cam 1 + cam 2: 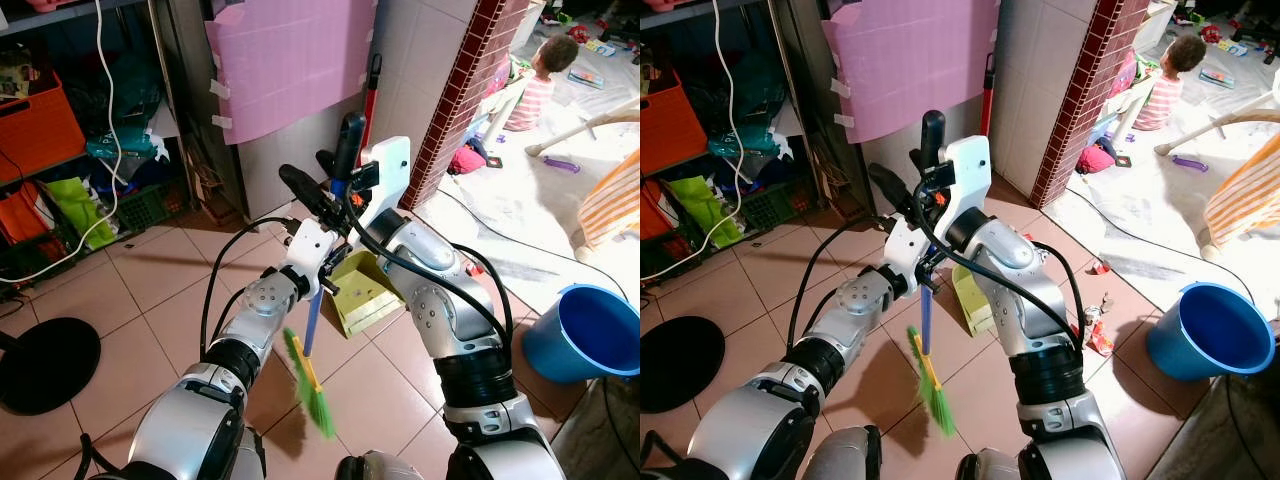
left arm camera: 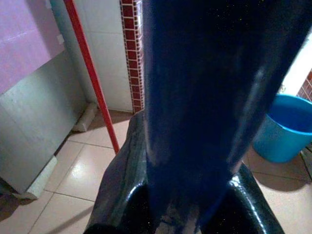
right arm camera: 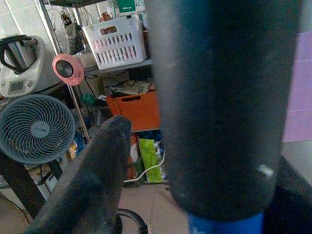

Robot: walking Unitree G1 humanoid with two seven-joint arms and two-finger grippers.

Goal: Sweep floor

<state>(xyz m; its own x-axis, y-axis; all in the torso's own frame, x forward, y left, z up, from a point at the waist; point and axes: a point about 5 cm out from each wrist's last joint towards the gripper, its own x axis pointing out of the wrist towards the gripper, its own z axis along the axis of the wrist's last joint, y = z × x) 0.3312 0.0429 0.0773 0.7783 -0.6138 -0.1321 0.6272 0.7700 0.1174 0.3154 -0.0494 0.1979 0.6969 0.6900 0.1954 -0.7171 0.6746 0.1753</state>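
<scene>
brooms: 1 [image 1: 927,385] (green bristles, blue handle) | dustpans: 1 [image 1: 362,292] | blue buckets: 1 [image 1: 1208,330] | orange crates: 1 [image 1: 35,125] | fans: 1 [image 3: 36,129] | white baskets: 1 [image 3: 116,43] | persons: 1 [image 1: 1168,78]

Bright daylight from right, dim shelves left, wrist close-ups blurred

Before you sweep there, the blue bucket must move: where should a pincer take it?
Take the blue bucket by its rim, from above: it stands upright, mouth open, so one finger could slip inside the wall. No handle is visible.
</scene>
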